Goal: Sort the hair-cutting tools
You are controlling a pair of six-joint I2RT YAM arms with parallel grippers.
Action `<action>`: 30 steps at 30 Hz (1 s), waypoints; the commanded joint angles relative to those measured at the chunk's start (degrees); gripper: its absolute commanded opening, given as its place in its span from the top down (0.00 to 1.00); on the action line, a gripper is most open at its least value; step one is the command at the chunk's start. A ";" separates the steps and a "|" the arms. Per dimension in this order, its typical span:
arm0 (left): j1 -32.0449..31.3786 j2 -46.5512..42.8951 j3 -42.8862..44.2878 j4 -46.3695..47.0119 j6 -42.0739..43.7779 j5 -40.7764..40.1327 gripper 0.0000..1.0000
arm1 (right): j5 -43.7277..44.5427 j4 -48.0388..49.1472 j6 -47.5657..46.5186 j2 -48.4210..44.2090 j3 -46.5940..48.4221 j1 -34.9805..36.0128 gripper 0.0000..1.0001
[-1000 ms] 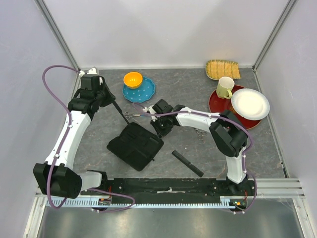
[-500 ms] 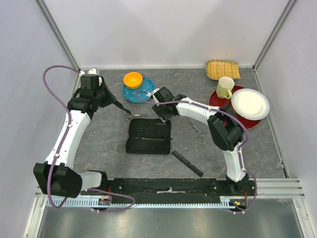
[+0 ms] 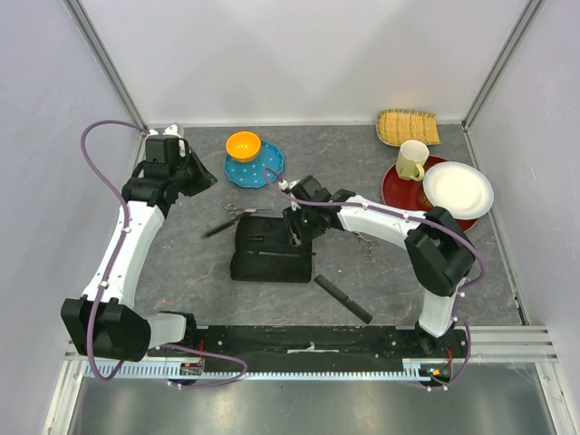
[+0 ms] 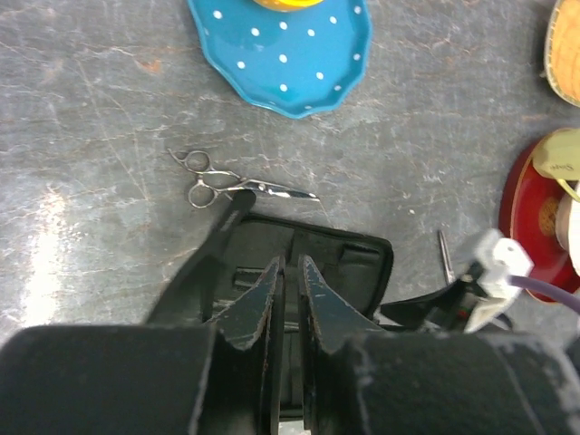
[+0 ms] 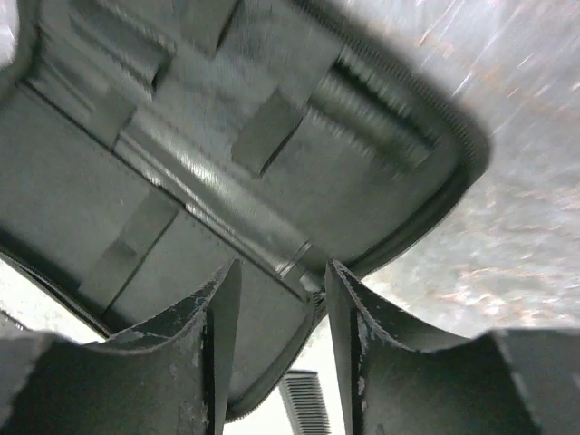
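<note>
Mid-desk [image 3: 181,263] I see the zip case [image 3: 272,251] lying open, nothing in its straps. Scissors [image 3: 249,210], a comb [image 3: 217,229] beside it. Right gripper [image 5: 276,313] spread above; left gripper [image 4: 288,299] nearly pressed together, empty.

a robot test cell in a lab, not a home: plain pale panels [image 3: 299,54] wall in the back and both sides of the frame, joined by bare aluminium posts [image 3: 104,63] at the upper corners, and a slotted metal rail [image 3: 308,349] runs along the bottom edge with the two white arms bolted to it and purple cables [image 3: 100,163] looping loose. the grey stone-look tabletop [image 3: 181,272] carries staged props, crockery grouped at upper centre and upper right, a black case [image 3: 267,254] lying open mid-frame
</note>
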 commanded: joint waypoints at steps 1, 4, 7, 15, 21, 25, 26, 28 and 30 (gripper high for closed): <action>0.42 -0.16 1.18 0.65 -0.06 6.20 0.84 | -6.38 1.32 5.76 1.35 -3.49 0.51 0.52; 0.42 -0.68 -0.05 0.48 -0.58 7.61 0.84 | -6.13 1.32 7.17 1.53 -4.90 0.51 0.55; 0.51 -1.03 -1.19 0.48 -0.67 7.97 0.84 | -4.72 0.97 7.96 2.67 -5.60 0.51 0.56; 0.77 -0.78 -5.59 -0.84 0.56 1.92 0.52 | 7.47 -2.02 8.40 6.45 -4.55 -1.77 0.57; 1.12 0.64 -7.70 -1.63 -0.32 -1.78 0.47 | 12.77 -2.37 6.39 6.02 -0.79 -4.68 0.55; 2.17 0.90 -7.96 -1.98 -0.32 -3.89 0.44 | 12.60 -1.41 4.28 2.51 3.00 -3.01 0.50; 2.61 0.99 -8.22 -2.16 -0.32 -4.07 0.43 | 12.25 -0.80 3.57 2.15 3.70 -1.88 0.49; 3.23 1.34 -9.01 -2.07 -0.49 -4.42 0.41 | 10.58 1.92 1.03 1.89 5.99 -0.73 0.46; 4.28 1.60 -10.33 -2.07 -0.85 -4.42 0.41 | 8.30 5.51 -2.30 3.02 8.26 0.94 0.44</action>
